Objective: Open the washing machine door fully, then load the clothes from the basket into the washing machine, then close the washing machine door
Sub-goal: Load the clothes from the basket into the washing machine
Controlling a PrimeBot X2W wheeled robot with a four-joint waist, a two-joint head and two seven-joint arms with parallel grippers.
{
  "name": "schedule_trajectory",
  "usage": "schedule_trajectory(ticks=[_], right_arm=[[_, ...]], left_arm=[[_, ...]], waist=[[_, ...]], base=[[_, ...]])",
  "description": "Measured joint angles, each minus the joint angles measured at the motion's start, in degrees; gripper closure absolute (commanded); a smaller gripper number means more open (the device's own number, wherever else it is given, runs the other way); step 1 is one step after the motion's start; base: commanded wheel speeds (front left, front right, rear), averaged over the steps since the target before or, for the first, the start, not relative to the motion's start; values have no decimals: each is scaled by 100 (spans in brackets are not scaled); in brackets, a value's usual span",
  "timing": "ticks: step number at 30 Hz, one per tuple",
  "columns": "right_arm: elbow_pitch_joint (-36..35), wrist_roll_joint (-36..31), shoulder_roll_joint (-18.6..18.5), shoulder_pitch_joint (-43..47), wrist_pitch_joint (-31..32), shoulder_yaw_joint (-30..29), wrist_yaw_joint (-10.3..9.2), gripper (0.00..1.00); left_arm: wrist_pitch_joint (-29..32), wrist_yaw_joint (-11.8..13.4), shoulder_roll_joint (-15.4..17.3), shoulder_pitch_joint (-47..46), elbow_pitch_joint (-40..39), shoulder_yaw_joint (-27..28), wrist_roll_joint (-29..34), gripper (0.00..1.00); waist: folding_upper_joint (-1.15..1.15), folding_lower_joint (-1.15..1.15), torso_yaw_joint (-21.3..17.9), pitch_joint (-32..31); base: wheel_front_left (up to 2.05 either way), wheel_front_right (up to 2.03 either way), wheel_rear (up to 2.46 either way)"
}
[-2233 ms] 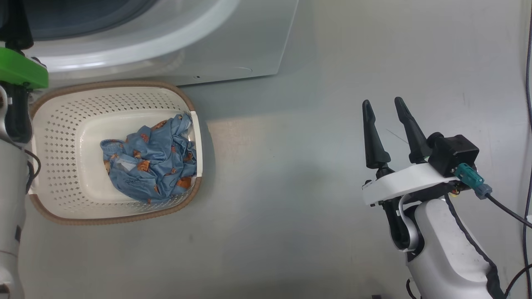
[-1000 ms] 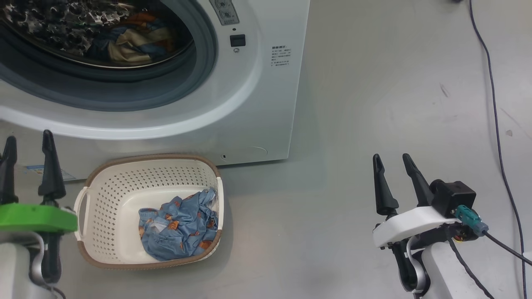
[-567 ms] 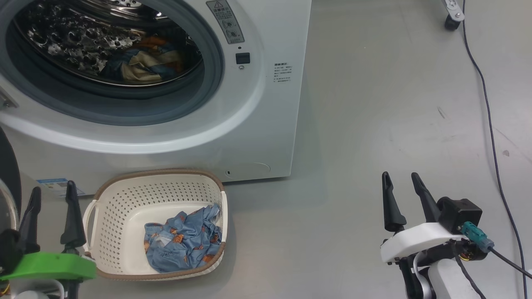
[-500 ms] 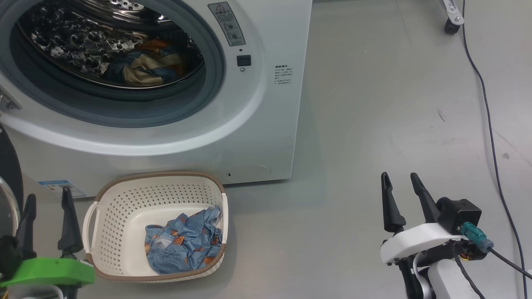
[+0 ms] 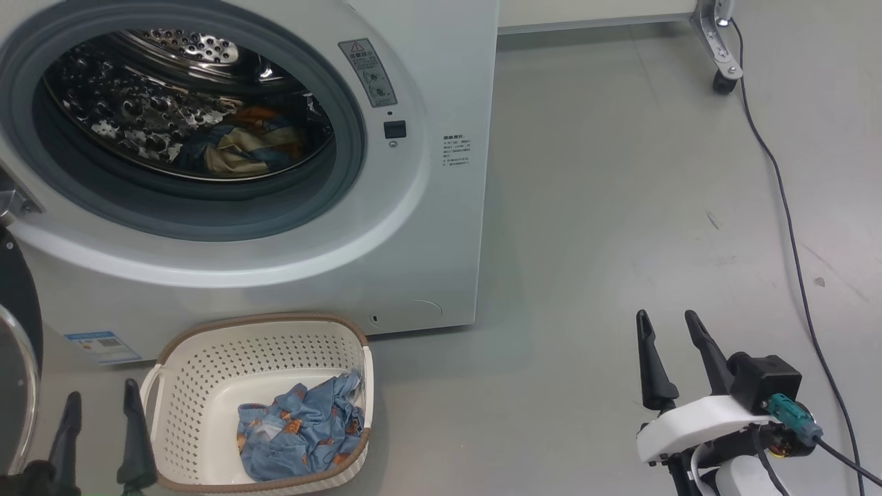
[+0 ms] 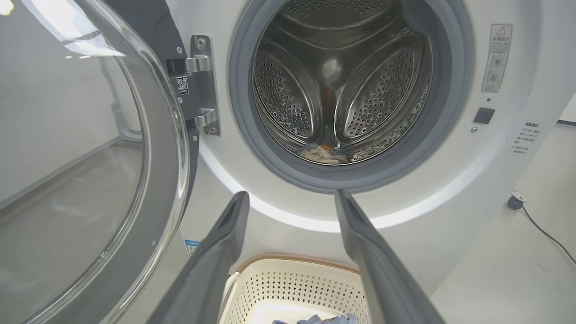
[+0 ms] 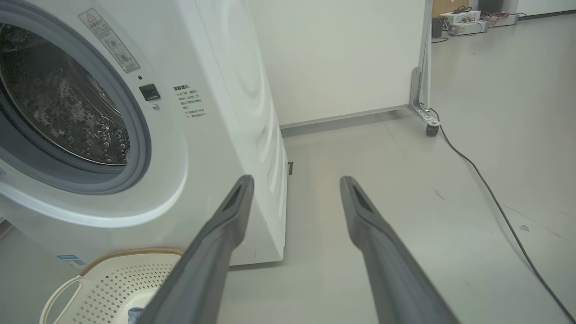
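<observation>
Door [image 6: 81, 189] swung wide, frame left. 1 garment [image 5: 241, 148] in the washer drum [image 5: 138, 110], upper left; 1 blue garment [image 5: 300, 434] waits in the basket [image 5: 262, 322], lower left. Left gripper [image 5: 101, 413] and right gripper [image 5: 667, 324] spread, empty. Closing pending.

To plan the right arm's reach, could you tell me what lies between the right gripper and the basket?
Bare grey floor; in the head view nothing stands between the right gripper and the basket.

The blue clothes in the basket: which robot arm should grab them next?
Left, most likely. The left gripper is open right beside the basket, where the blue clothes lie. The right gripper, also open, is far off across the floor.
</observation>
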Motion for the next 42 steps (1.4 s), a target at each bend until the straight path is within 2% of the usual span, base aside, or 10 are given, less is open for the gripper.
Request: schedule_trajectory(ticks=[10, 27, 37, 42], right_arm=[[-93, -53, 10, 309, 0, -57, 14, 0], [-242, -190, 14, 455, 1, -101, 53, 0], [-352, -254, 16, 465, 0, -94, 51, 0], [-441, -348, 18, 465, 1, -23, 45, 0]], left_arm=[[0, -25, -166, 418, -144, -13, 264, 0], [0, -103, -286, 535, -296, 98, 344, 0], [0, -110, -330, 538, -349, 102, 359, 0], [0, -155, -377, 528, -356, 108, 275, 0]], waist=[[0, 0, -49, -206], [0, 0, -28, -177], [0, 0, 3, 68], [0, 0, 4, 401]], base=[[0, 0, 0], [0, 0, 0], [0, 0, 0], [0, 0, 0]])
